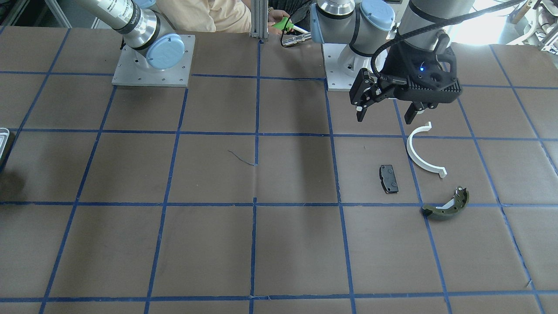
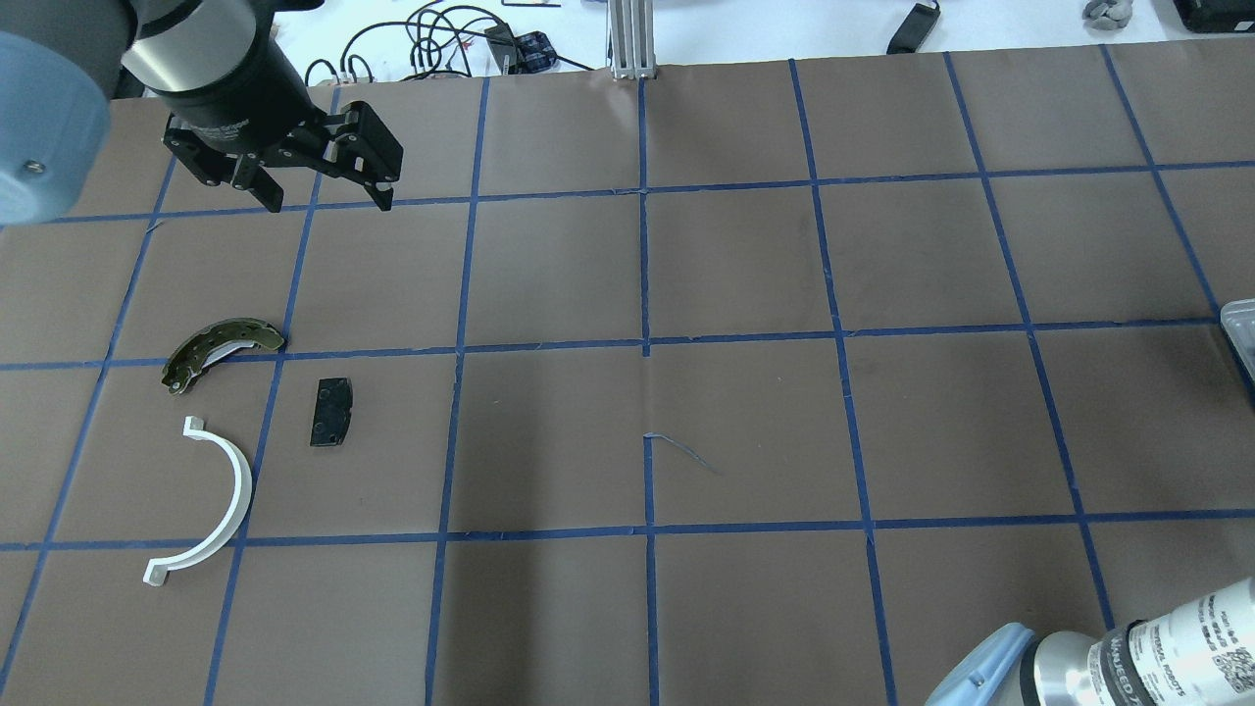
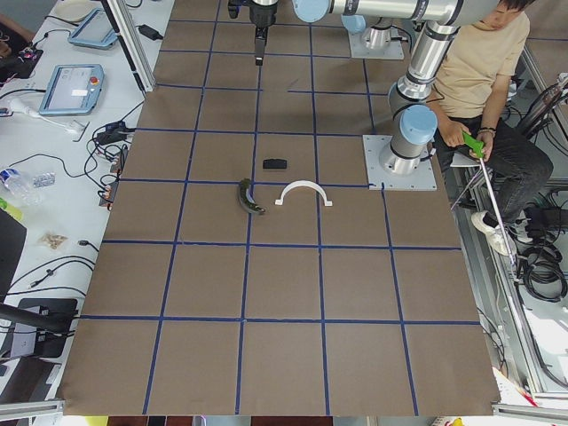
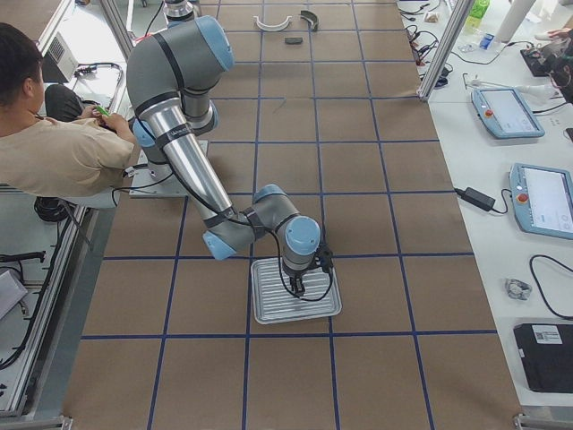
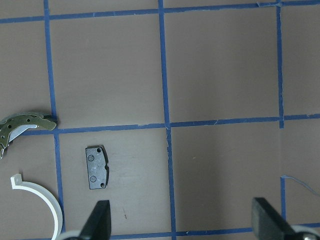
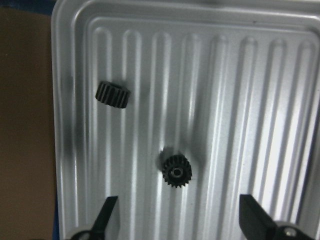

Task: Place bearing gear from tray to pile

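Fingers (image 6: 106,217) of my right gripper (image 6: 178,199) gape empty above the ribbed grey tray (image 6: 280,75). Inside lie a flat gear (image 6: 176,171) and a tipped gear (image 6: 112,94), both small, black, toothed.

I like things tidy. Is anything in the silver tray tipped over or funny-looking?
Only one small thing. The left gear, close to the rim of the tray, lies tipped on its side with its teeth showing. The middle gear lies flat with its hole facing up. Nothing looks spilled or broken.
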### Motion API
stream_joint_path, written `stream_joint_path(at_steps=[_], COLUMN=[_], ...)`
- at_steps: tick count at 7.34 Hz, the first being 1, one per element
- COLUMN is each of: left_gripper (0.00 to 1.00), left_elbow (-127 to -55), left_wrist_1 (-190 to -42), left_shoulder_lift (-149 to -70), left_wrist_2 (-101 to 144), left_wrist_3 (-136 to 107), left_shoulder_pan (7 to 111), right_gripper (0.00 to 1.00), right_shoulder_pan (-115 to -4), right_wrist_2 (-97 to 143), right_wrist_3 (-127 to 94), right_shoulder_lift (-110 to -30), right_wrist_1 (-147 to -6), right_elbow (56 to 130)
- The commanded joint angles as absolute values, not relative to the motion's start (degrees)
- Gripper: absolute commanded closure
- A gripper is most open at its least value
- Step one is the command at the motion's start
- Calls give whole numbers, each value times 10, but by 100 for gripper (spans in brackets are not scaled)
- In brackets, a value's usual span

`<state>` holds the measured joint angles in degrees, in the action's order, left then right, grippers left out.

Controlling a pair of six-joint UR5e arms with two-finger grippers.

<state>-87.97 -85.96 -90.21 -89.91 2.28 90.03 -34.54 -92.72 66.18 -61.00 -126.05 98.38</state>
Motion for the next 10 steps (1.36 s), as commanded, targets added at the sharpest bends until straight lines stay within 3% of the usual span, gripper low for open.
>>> stream_joint_path(at_steps=[1, 6, 8, 10], left_gripper=[0, 0, 0, 0], left_elbow=[-879, -880, -880, -880], left_wrist_1=[-860, -860, -860, -860], left_shoulder_lift=[-902, -903, -903, -902], left_wrist_2=[-899, -899, -899, -899], left_wrist_3=[23, 23, 23, 23], left_shoulder_pan=[900, 900, 900, 901], right_gripper=[21, 25, 40, 44], right_shoulder_pan=[-346, -347, -347, -347], right_wrist_2=[-927, -927, -927, -926], right_wrist_3=[665, 662, 659, 660], right_shoulder_lift=[-608, -596, -595, -595], right_wrist_1=[-1294, -1305, -1305, -1303], right_elbow=[998, 993, 996, 996])
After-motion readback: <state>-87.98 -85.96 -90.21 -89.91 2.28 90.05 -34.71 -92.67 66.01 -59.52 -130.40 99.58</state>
